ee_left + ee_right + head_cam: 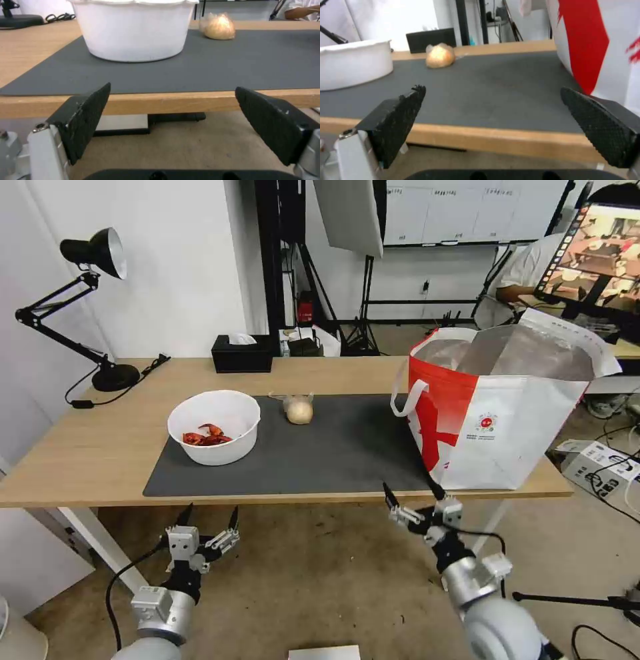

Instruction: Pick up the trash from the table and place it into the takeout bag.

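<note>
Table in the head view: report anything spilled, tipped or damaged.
Nothing stands out. The white bowl sits upright on the grey mat, shells inside; the wrapped ball lies beside it; the takeout bag stands open and upright.

Studio lab, softbox (349, 213), whiteboard (467, 210), monitor (600, 253)
</note>
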